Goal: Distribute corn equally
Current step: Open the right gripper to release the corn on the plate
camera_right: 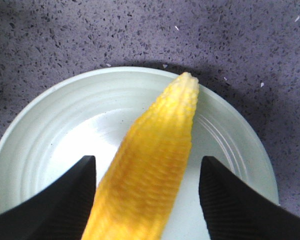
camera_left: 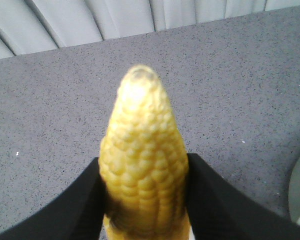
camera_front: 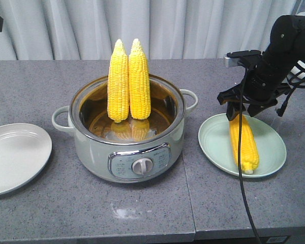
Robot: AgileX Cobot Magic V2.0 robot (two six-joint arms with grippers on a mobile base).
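corn cob (camera_left: 142, 165) clamped in left jaws; right jaws straddle cob (camera_right: 150, 170) on plate (camera_right: 50, 125)

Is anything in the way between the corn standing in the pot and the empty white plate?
Nothing visible lies on the grey table between them. The two yellow corn cobs only need lifting over the rim of the pale green electric pot to reach the round white plate.
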